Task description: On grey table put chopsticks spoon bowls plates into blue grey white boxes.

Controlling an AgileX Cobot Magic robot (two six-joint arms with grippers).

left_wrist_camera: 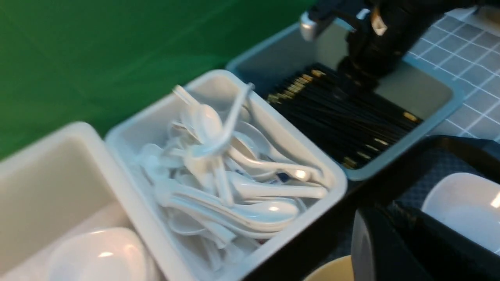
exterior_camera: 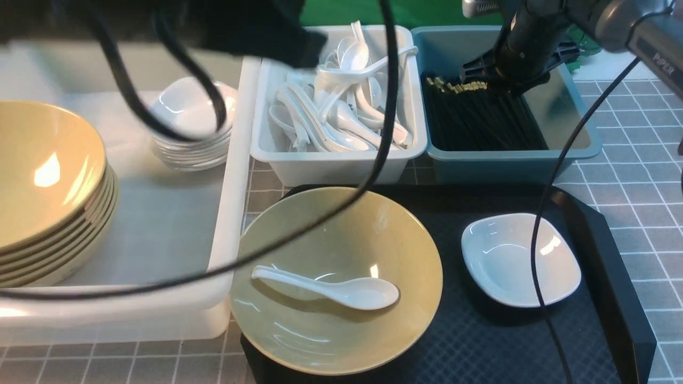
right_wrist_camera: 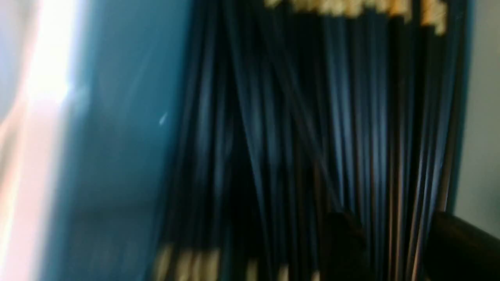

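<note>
1. Front view: the spoon (exterior_camera: 331,288) is lying loose inside the beige bowl (exterior_camera: 384,250) at six o'clock on the black tray (exterior_camera: 480,341), and a white plate (exterior_camera: 501,256) is sitting at four o'clock. The right jaws are hanging over the chopsticks (exterior_camera: 475,122) in the teal-blue box (exterior_camera: 512,165) at one o'clock on the tabletop (exterior_camera: 629,138). The spoon is probably going to handle as light, glazed, slippery and chippable, so pinching across its grooved handle is looking safest
2. Left wrist view: the left jaws are sitting pressed together, gripping nothing, beside the spoons (left_wrist_camera: 250,195) piled in the grey-white box (left_wrist_camera: 336,175)
3. Right wrist view: the right jaws are standing apart, with nothing between them, just above the blurred chopsticks (right_wrist_camera: 297,117)
</note>
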